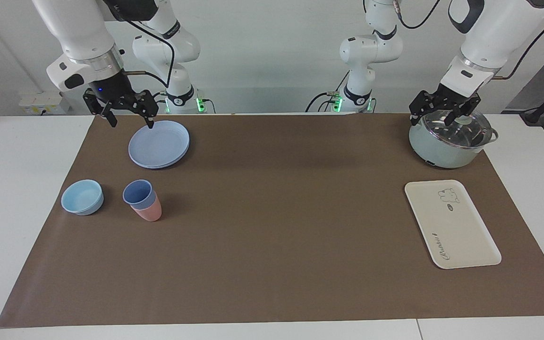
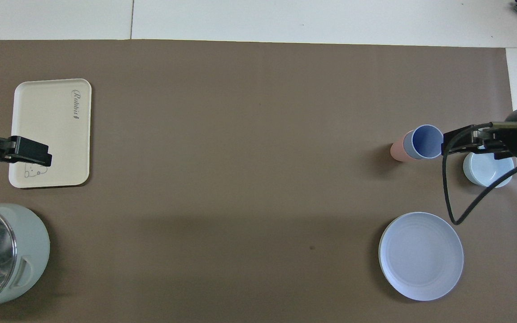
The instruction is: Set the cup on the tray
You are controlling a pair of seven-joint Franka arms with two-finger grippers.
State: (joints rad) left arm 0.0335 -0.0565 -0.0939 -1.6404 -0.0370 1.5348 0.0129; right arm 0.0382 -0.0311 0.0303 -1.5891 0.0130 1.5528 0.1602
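Periwinkle plastic, thin-walled and tapered: the cup looks light and stiff, smooth enough to slip, unlikely to break. It is nested in a pink cup of the same shape, and the pair stands upright on the brown mat, mouth facing up. That nesting is the awkward part, I judge: a pull on the blue rim may drag the pink one along, and a hard squeeze could flex the wall. The best hold seems to be across the exposed blue rim and upper wall, above the pink lip, one finger inside and one outside.

Taking the pink-and-blue pair as landmark and reading the facing view from its left: a light-blue bowl sits just beside the pair, toward the right arm's end. The right gripper hangs with its fingers spread, holding nothing, high over the table; the stacked blue plates lie nearer to the robots than the pair. The cream tray with its bear drawing lies well apart from the pair, toward the left arm's end, bare. A pale-green pot with a glass lid stands nearer to the robots than the tray. The left gripper waits high over the table, released and empty.
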